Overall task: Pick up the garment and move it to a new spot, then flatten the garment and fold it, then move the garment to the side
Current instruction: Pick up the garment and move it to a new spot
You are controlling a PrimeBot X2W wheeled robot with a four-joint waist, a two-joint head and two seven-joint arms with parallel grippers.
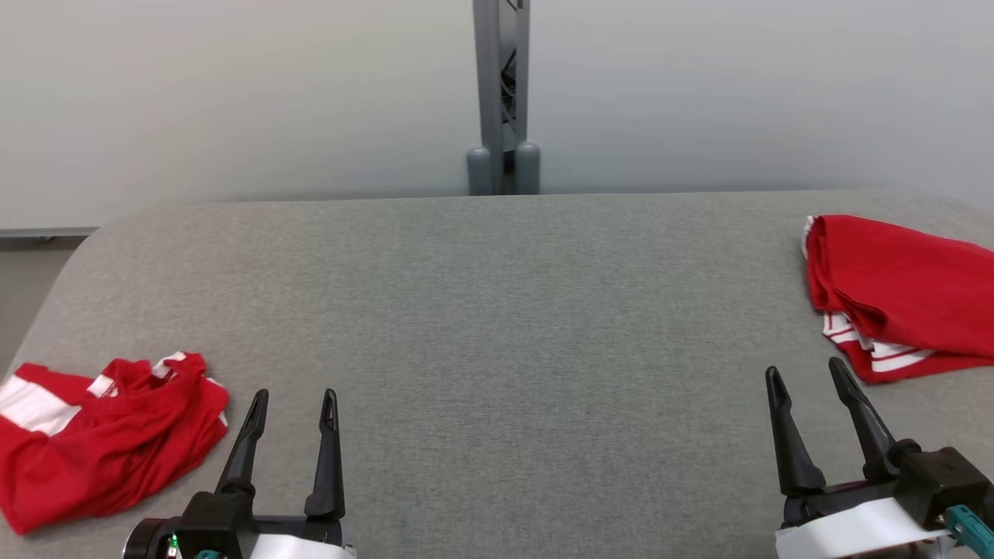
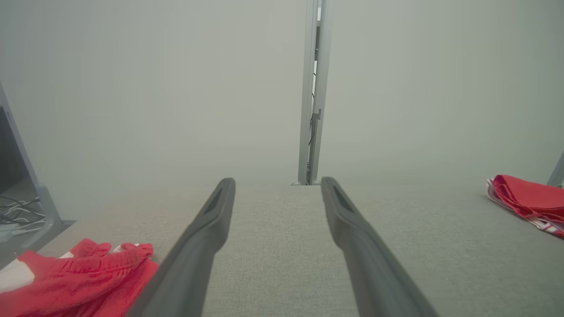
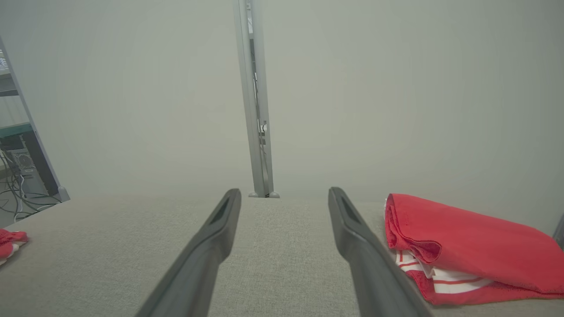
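The left claw [image 1: 295,397] and right claw [image 1: 804,369] stand spread, empty. The crumpled garment [image 1: 116,442] looks soft, light; better pinch a raised fold.

On the table [image 1: 497,310], one garment [image 1: 109,442] lies near left — another garment [image 1: 908,287] far right.

No lettering, label, brand or number can be read anywhere in these views.

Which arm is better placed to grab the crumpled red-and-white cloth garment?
Left. The crumpled red-and-white cloth garment lies just beside the open left gripper, while the right gripper sits across the grey padded table, near the folded red garment.
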